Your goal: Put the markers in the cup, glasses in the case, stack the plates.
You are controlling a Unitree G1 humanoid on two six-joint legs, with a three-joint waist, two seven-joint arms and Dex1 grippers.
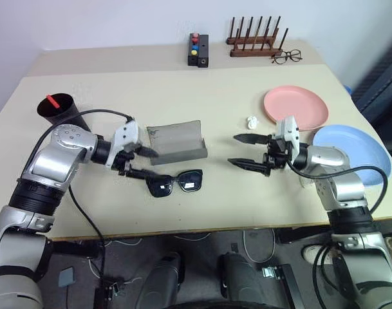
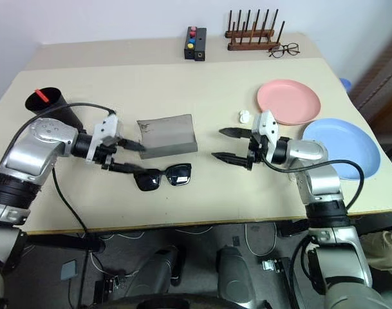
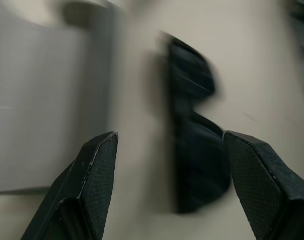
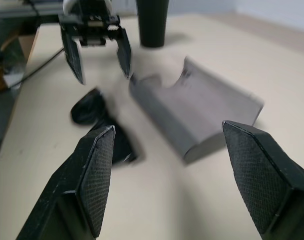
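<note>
The black sunglasses (image 1: 175, 183) lie lenses-up on the table just in front of the grey case (image 1: 176, 141), whose flap lid stands open. My left gripper (image 1: 150, 164) hovers open just left of both, pointing right at the glasses (image 3: 194, 150). My right gripper (image 1: 233, 149) is open and empty, to the right of the case (image 4: 196, 112), facing left. At the far left stands the black cup (image 1: 59, 109) with a red-ended marker (image 1: 53, 101) in it. The pink plate (image 1: 295, 107) and blue plate (image 1: 353, 151) lie apart at the right, the blue one partly behind my right arm.
A small white object (image 1: 252, 121) sits left of the pink plate. On the far edge stand a black box with coloured buttons (image 1: 197, 50), a wooden peg rack (image 1: 255, 40) and wire-framed spectacles (image 1: 286, 56).
</note>
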